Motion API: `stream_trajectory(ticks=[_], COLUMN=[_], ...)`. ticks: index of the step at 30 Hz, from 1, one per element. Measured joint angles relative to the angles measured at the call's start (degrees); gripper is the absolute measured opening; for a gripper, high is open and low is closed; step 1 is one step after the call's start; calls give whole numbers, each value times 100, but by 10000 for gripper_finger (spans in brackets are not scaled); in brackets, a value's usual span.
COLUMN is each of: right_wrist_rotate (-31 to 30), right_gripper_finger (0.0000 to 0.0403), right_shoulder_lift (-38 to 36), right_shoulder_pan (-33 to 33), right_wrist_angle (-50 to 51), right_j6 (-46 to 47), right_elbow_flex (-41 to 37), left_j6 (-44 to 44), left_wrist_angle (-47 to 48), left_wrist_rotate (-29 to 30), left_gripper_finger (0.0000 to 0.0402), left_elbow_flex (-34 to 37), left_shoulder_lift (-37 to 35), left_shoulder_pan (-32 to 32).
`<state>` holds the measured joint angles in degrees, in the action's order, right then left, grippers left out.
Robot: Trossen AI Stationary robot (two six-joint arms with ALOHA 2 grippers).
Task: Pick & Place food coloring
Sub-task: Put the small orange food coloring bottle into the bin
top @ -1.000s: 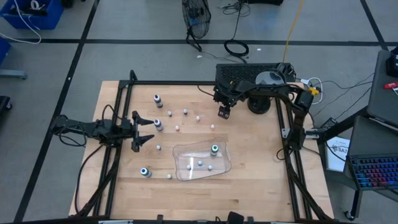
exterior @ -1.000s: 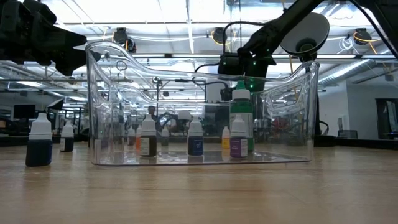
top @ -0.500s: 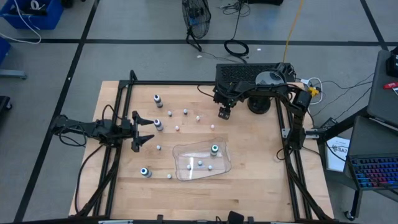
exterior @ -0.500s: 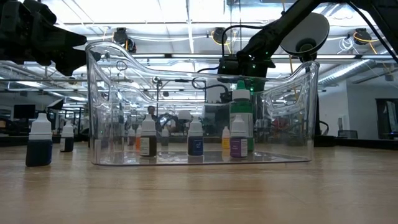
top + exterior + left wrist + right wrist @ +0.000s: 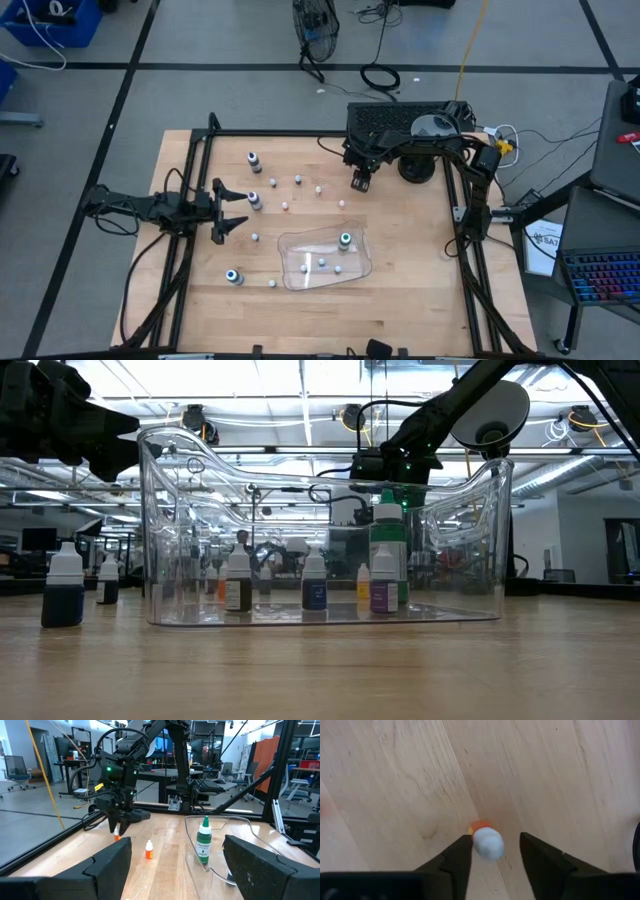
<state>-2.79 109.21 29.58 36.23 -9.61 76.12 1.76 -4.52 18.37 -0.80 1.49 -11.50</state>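
Note:
The food coloring is a scatter of tiny bottles on the wooden table. My right gripper (image 5: 360, 183) hangs at the back of the table, right of centre, pointing down. Its fingers (image 5: 457, 856) stand open on either side of a small white-capped orange bottle (image 5: 487, 843), with a gap left on one side. The left wrist view shows that bottle (image 5: 116, 836) under the right gripper (image 5: 120, 824). Another orange bottle (image 5: 149, 850) stands near it. The clear tray (image 5: 357, 263) holds a teal-topped green bottle (image 5: 345, 241) and smaller ones. My left gripper (image 5: 226, 211) waits open at the left.
Dark bottles stand at the back left (image 5: 254, 160), beside the left gripper (image 5: 255, 200) and at the front left (image 5: 233, 276). Small whitish bottles (image 5: 298, 181) dot the middle. A black frame (image 5: 190, 180) borders the table. Beyond the table lies grey floor with cables.
The right gripper has sunk slightly in the low view. The bottles, the tray and the left arm have not moved.

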Motion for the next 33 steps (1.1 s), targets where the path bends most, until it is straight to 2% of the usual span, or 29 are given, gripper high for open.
stream_trajectory(ticks=[9, 17, 23, 28, 33], right_wrist_rotate=[9, -2, -55, -47, -359], right_gripper_finger=[44, 43, 43, 43, 43], right_shoulder_lift=[-2, -54, -625, -1332, -1789], right_shoulder_pan=[0, -113, -428, -1052, -2205], right_wrist_angle=[-121, -388, -381, -428, -375], right_j6=[-176, -357, -341, -89, 390], right_elbow_flex=[0, 0, 0, 0, 123], left_j6=[2, 0, 0, 0, 1], left_wrist_angle=[-1, 1, 1, -1, 2], left_wrist_rotate=[0, 0, 0, 0, 0], left_gripper_finger=[310, 310, 310, 310, 310], left_elbow_flex=[0, 0, 0, 0, 0], left_shoulder_lift=[1, 1, 0, -1, 0], left_shoulder_pan=[2, 2, 0, 2, 1])
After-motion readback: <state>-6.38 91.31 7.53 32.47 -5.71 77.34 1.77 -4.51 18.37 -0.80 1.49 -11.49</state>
